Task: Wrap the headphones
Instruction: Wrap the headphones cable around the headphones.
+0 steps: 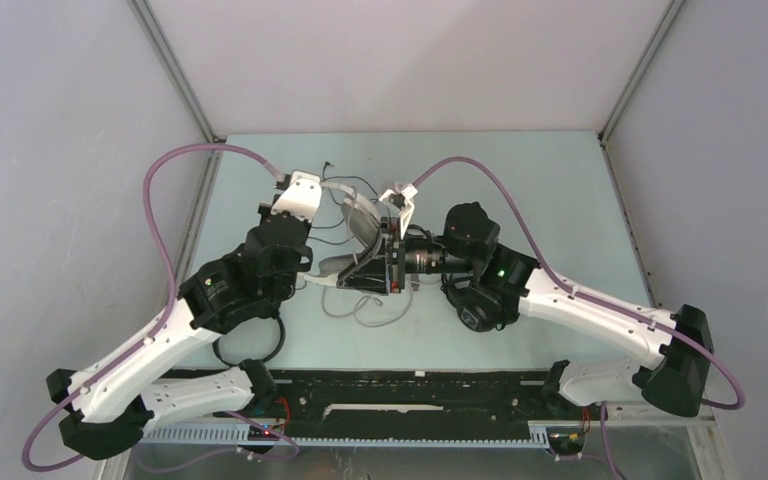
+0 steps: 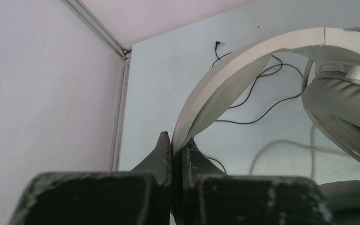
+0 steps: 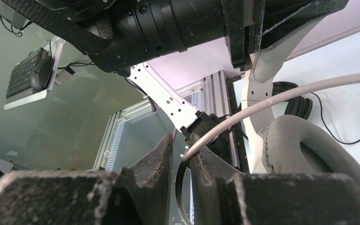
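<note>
Nearest the arm bases, a little back from the front rail [image 3: 215, 93], we saw the ear cups of a small black pair [image 3: 296, 107] lying on the table [image 1: 560, 200]. Farther in, around mid-table, the right gripper [image 3: 182, 143] stood with its jaws narrowly apart. The grey cable [image 3: 281, 96] ran through the gap against one finger and did not look pinched. Beside it were the white-grey headphones [image 2: 243, 61], and the left gripper [image 2: 176, 138] had its jaws clamped tight on their headband. One padded ear cushion [image 2: 342, 103] hung to the side. The headphones hung clear of the table. Farthest back, a thin black cable [image 2: 262, 108] curled over the table, and its jack plug [image 2: 219, 43] lay toward the far left corner.
</note>
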Robot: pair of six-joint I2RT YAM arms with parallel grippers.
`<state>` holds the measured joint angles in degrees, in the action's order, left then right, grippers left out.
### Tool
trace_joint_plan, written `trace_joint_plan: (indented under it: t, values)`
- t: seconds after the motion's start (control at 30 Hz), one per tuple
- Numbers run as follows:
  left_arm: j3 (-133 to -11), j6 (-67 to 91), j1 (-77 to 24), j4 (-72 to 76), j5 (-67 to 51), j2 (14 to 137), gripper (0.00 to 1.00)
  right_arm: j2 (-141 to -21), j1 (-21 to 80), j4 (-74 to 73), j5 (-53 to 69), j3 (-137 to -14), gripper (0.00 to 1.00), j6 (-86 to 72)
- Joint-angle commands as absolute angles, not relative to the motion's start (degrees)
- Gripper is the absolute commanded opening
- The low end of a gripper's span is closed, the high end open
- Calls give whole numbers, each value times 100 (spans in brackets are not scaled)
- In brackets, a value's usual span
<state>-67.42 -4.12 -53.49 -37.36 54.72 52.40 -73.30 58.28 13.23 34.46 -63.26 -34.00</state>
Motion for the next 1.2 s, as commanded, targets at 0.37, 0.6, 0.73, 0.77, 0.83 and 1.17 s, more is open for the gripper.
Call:
trace_joint_plan:
  t: [0.37,0.6,0.73,0.77,0.83,1.17]
  values:
    - [-7060,1317,-5293,-2821,6117,5027,0,-7349,6811,698,577,-6566,21,-1478]
    - [-7216,1677,-5291,-2751,5745,4910,0,-7221,7336,1458,-468,-5931,24,-373]
    - [-7427,1908,-5291,-2942,5465,4901,0,-7030,7458,2651,-674,-5047,26,167]
    - [-7492,1966,-5292,-3000,5401,4910,0,-7020,7474,2968,-658,-4886,27,315]
    - [-7612,2047,-5291,-3092,5283,4922,0,-7052,7522,3431,-591,-4656,28,576]
    - [-8074,2280,-5294,-3391,4900,4952,0,-7798,7769,5679,-1006,-3965,43,1463]
